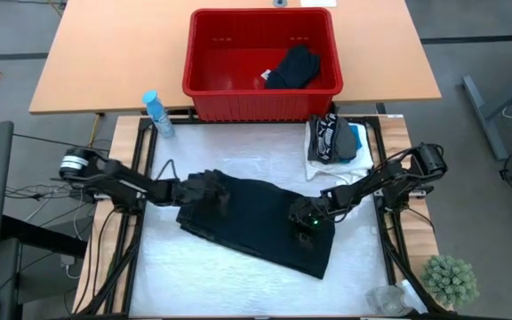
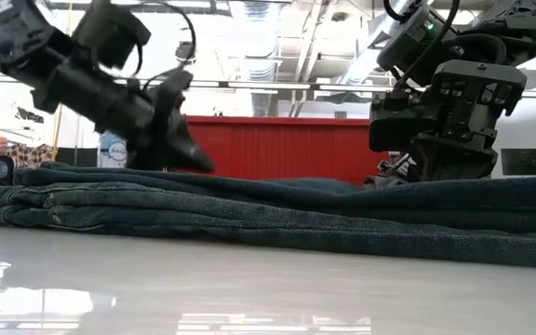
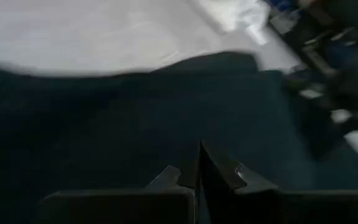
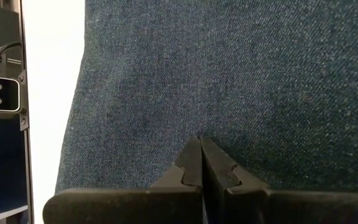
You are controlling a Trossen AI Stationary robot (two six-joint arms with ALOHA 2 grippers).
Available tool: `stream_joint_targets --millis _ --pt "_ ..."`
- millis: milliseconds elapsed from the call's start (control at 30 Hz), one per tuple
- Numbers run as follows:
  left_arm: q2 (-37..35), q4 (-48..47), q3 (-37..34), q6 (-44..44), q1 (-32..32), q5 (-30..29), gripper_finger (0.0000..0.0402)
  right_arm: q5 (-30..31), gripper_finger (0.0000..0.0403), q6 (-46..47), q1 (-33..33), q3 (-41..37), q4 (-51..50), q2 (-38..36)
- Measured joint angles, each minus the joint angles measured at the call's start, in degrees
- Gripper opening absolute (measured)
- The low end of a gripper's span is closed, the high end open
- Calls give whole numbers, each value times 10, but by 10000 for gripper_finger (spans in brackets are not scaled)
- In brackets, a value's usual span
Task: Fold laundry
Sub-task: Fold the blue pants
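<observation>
Dark blue jeans (image 1: 258, 212), folded into several layers, lie flat in the middle of the white table; the low view shows the stacked layers (image 2: 277, 209). My left gripper (image 1: 223, 194) is shut above the jeans' left part, coming in from the table's left. My right gripper (image 1: 300, 224) is shut over their right part, tilted steeply down. A black garment (image 1: 293, 68) lies in the red basket (image 1: 210, 62). My left gripper has its shut fingertips (image 2: 201, 164) in the air above the jeans near their left end (image 3: 166, 143), slanting down from the table's left. The jeans lie flat under it. My right gripper presses its shut fingertips (image 4: 199, 149) down on the jeans' top layer (image 4: 229, 93) near their right edge, coming steeply from above and from the table's right. The jeans stay flat on the table.
The red basket stands on the wooden table beyond the far edge. A small stack of folded pieces (image 1: 334, 142), white, patterned and teal, lies at the back right. A blue bottle (image 1: 157, 113) stands at the back left, a small plant (image 1: 450, 279) at the near right.
</observation>
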Motion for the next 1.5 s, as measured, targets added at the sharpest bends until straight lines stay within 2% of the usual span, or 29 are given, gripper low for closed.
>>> stream_joint_targets --millis 367,667,833,967,1200,1367,1500 --pt "115 11 7 -41 2 -31 0 -1 18 0 -13 0 -2 0" --pt "116 -2 18 -73 -1 -43 0 -14 18 -6 -82 0 -18 -1" --pt "119 -9 55 -68 -1 -39 0 -14 19 -12 -118 0 -21 -2" --pt "121 -25 86 -48 4 -32 0 -48 25 -16 -139 1 -38 -19" --pt "121 -27 117 -20 23 22 0 -65 33 -21 -142 10 -142 -146" --pt "117 -6 139 51 35 127 7 -70 34 -18 -144 15 -263 -269" --pt "117 -5 166 40 43 193 30 -83 37 42 -140 17 -339 -365"
